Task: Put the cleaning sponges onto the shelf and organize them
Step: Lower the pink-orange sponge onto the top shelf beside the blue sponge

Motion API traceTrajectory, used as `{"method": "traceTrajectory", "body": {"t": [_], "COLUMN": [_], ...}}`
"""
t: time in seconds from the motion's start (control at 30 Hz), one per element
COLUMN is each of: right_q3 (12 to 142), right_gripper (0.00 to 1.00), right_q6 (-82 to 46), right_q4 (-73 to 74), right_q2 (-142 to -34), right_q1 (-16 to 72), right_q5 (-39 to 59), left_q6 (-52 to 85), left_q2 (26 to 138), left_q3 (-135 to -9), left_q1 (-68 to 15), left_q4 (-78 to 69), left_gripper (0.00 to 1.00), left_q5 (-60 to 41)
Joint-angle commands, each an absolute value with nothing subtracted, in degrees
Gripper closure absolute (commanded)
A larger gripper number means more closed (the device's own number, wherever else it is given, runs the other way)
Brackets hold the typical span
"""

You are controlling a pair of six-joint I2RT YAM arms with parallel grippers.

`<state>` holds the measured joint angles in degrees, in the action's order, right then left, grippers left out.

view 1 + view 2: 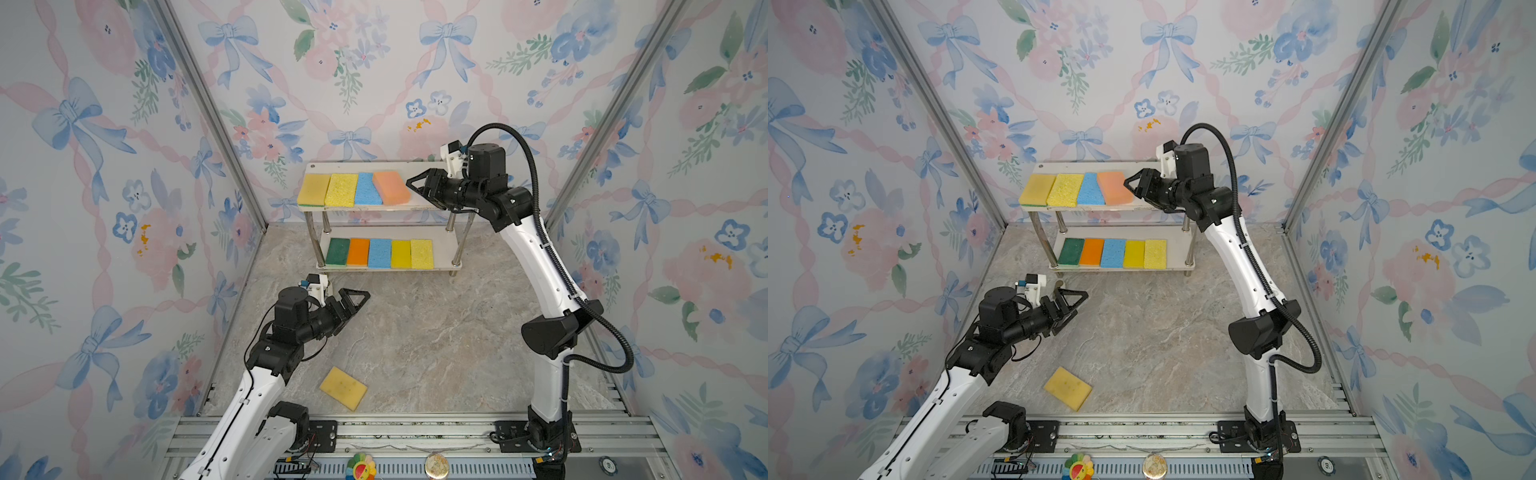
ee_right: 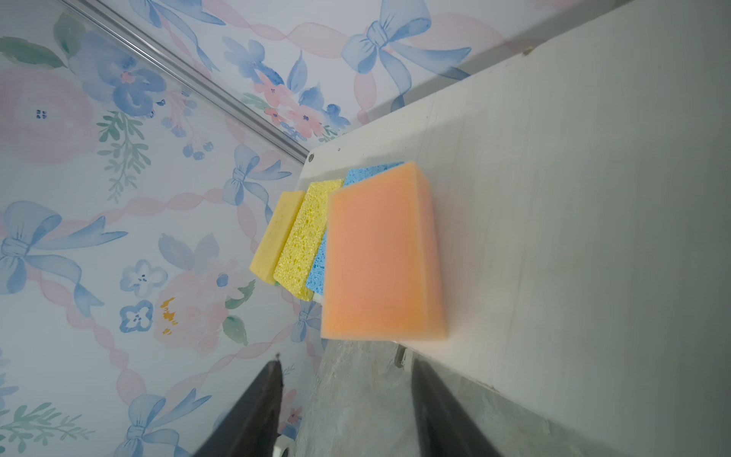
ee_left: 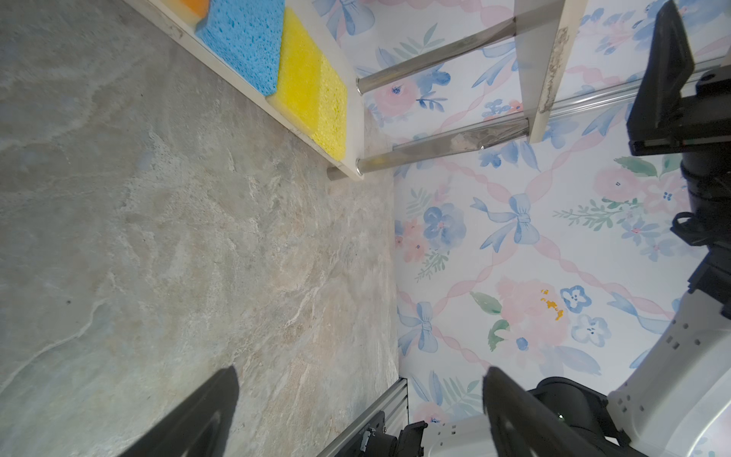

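Reaches with the right arm up from the front rail (image 1: 415, 432), with the upper link nearly upright, the elbow high and the forearm leaned back and leftward to the shelf (image 1: 445, 251). Holds the wrist about level at the height of the top board (image 1: 318, 169), with the right gripper (image 1: 415, 190) pointed left along that board. Jaws parted there, gripping nothing; in the right wrist view both dark fingers (image 2: 263, 399) short of the peach sponge (image 2: 379, 253), not around it.

Peach sponge let go on the top board, just beside the fingertips, a little blurred, skewed against the row and lapping over the edge of the blue sponge (image 1: 368, 189) next to it. Further left on the same board, side by side and touching: a porous yellow sponge (image 1: 341, 190), then a smooth yellow sponge (image 1: 314, 189) at the left end.

On the lower board (image 1: 1179, 249), five in a tidy row, from left to right: dark green sponge (image 1: 338, 251), orange sponge (image 1: 358, 252), second blue sponge (image 1: 379, 253), plain yellow sponge (image 1: 401, 254), speckled yellow sponge (image 1: 422, 254).

Carries the left arm low on the left side, with the upper link slanted up from the rail, the elbow bent and the forearm about level above the table (image 1: 436, 332), aimed toward the foot of the shelf. Left gripper (image 1: 357, 309) spread wide and empty, apart from the shelf and from every sponge.

Near the front rail, a loose yellow sponge (image 1: 343, 387) flat on the table, turned askew, touched by neither gripper.
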<state>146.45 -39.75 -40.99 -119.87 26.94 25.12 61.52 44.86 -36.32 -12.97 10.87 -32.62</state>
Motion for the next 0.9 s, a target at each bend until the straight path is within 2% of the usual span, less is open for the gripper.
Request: {"method": "traceTrajectory", "body": {"t": [0.0, 0.33, 0.6, 0.73, 0.87], "right_q3": [147.2, 147.2, 145.9, 141.2, 136.4], "right_gripper": [0.44, 0.47, 0.65, 0.76, 0.81], "right_q6": [-37.3, -39.9, -39.9, -40.7, -41.1], "right_q4": [-43.3, -39.8, -38.8, -34.8, -31.0], "right_q2": [-123.0, -126.0, -125.2, -122.8, -119.7], "right_q1": [26.4, 26.3, 26.5, 26.5, 26.5], "right_q5": [27.5, 29.5, 27.7, 26.5, 24.7], "left_q6": [60.3, 59.1, 58.9, 59.1, 59.0], "left_q2": [44.9, 44.6, 44.8, 44.7, 44.6], "left_q3": [-36.7, -36.7, -36.6, -36.1, -36.1], "left_q1": [-12.7, -12.5, -12.4, -12.5, -12.5], "left_q4": [11.4, 13.0, 13.0, 13.0, 13.0], "left_gripper": [0.02, 0.02, 0.02, 0.02, 0.02], "left_q5": [-33.6, -33.5, -33.5, -33.3, -33.3]}}
